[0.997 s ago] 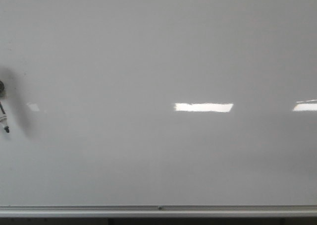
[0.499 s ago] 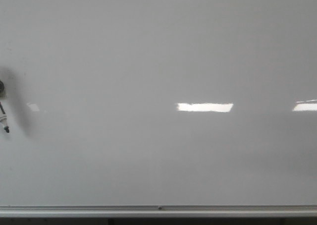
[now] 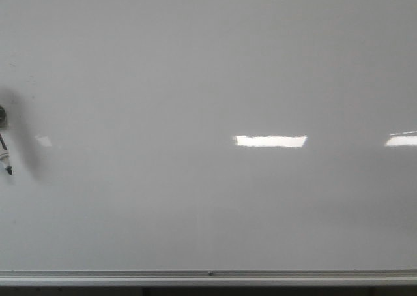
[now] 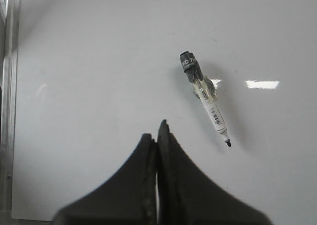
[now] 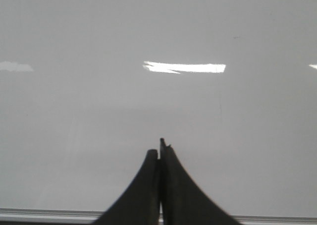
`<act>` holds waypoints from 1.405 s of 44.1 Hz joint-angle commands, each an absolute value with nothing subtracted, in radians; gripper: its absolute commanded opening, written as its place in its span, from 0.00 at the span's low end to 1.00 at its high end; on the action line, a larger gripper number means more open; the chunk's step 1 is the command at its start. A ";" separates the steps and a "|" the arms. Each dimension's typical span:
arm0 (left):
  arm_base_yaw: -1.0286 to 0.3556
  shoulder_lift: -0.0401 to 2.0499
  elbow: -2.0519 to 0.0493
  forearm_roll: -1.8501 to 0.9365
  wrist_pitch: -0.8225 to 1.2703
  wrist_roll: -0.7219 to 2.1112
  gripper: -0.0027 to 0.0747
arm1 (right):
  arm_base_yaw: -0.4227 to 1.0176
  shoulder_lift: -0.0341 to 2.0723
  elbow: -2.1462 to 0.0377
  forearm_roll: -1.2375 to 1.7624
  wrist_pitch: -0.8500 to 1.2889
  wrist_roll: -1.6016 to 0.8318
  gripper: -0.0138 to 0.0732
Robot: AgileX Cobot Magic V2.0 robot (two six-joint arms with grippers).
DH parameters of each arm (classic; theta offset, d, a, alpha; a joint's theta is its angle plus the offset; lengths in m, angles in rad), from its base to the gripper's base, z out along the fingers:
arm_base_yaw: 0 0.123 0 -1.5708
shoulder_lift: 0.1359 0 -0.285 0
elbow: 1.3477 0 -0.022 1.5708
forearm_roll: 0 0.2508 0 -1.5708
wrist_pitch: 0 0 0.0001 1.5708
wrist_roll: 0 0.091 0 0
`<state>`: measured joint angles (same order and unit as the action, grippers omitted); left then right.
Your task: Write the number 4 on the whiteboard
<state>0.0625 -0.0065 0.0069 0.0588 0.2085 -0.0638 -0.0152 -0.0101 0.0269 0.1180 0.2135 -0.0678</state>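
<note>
The whiteboard point(image 3: 208, 81) is a glossy pale grey board that fills the front view, with a silver rail point(image 3: 208, 276) along its lower edge. No number 4 shows on it; the board is blank. A white marker with a dark cap end and its black tip bare point(image 4: 205, 96) lies on the board; it also shows at the far left edge of the front view point(image 3: 5, 158). My left gripper point(image 4: 156, 131) is shut and empty, a short way from the marker's tip. My right gripper point(image 5: 159, 148) is shut and empty over bare board. Neither gripper shows in the front view.
Bright rectangular light reflections point(image 3: 270, 141) sit on the board. The board's metal edge point(image 4: 11, 86) shows in the left wrist view and its rail point(image 5: 49, 215) in the right wrist view.
</note>
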 commanded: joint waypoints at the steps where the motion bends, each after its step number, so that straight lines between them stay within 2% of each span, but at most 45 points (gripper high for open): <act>1: 0.062 -0.020 0.012 0.059 0.123 -0.067 0.01 | -0.021 -0.029 0.013 0.111 0.139 -0.070 0.09; 20: 0.062 -0.020 0.012 0.059 0.090 -0.067 0.01 | -0.021 -0.029 0.013 0.112 0.129 -0.070 0.09; 27: 0.062 -0.020 0.008 0.053 -0.061 -0.067 0.01 | -0.021 -0.029 0.000 0.112 0.059 -0.070 0.09; 32: 0.062 -0.020 -0.041 0.014 -0.165 -0.067 0.01 | -0.021 -0.029 -0.082 0.112 0.088 -0.070 0.09; 40: 0.062 0.030 -0.238 0.042 0.008 -0.067 0.01 | -0.021 0.023 -0.293 0.112 0.279 -0.070 0.09; 46: 0.062 0.169 -0.352 0.049 0.173 -0.058 0.01 | -0.021 0.135 -0.413 0.112 0.341 -0.070 0.09; 52: 0.062 0.327 -0.394 0.049 0.185 -0.055 0.01 | -0.021 0.244 -0.468 0.115 0.347 -0.070 0.09; 58: 0.062 0.393 -0.404 0.049 0.178 -0.055 0.01 | -0.021 0.275 -0.474 0.115 0.339 -0.070 0.09; 60: 0.062 0.398 -0.404 0.049 0.178 -0.055 0.04 | -0.021 0.275 -0.474 0.115 0.339 -0.070 0.12; 62: 0.062 0.398 -0.404 0.049 0.180 -0.055 0.11 | -0.021 0.275 -0.474 0.115 0.339 -0.070 0.18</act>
<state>0.0625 0.3803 -0.3656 0.0472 0.2512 -0.0577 -0.0152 0.2565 -0.4362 0.1180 0.4116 -0.0678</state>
